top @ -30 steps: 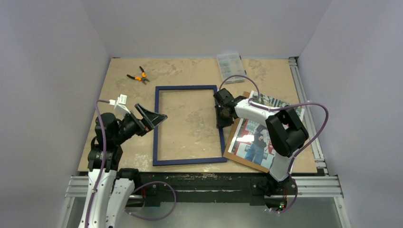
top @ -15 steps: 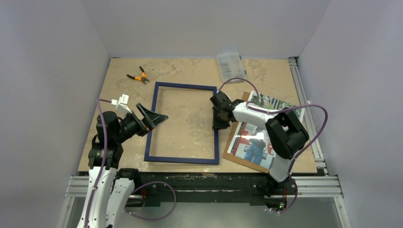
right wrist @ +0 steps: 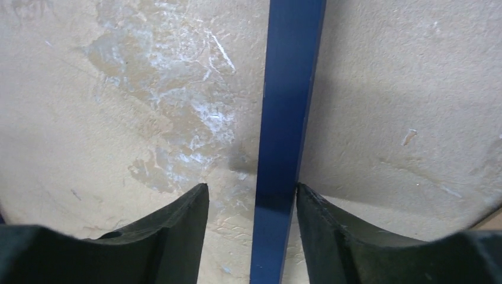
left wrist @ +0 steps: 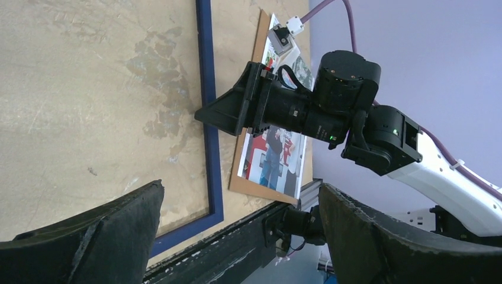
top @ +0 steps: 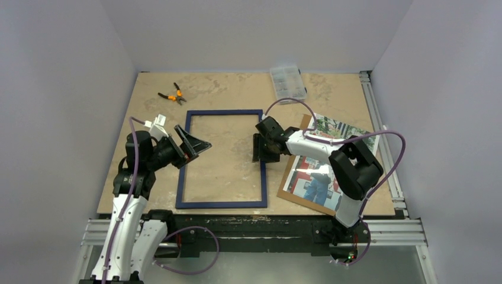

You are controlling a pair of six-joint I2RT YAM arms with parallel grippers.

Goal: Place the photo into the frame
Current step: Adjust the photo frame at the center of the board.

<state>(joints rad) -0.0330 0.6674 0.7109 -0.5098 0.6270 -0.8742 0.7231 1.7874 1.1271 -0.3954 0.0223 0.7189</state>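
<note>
One blue frame [top: 220,205] lying flat, right gripper [right wrist: 253,198] straddling its right rail with jaws parted, left gripper [left wrist: 241,188] hovering agape, one photo [top: 314,186] lying on one brown board [left wrist: 254,189] alongside, one pair of pliers [top: 171,94] and one parts box [top: 287,77] sitting behind.

Two robot arms reaching toward each other.
Left gripper [top: 192,144] points sideways, jaws spread wide; right arm stretches leftward, right gripper [top: 258,152] pointing down, jaws partly apart.

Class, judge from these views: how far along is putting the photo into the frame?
Done: nothing yet; the frame lies blue face up, empty. In hand: the right fingers straddle its right rail; the left fingers hover open. Left: the photo, face up beside the frame, must go in.
</note>
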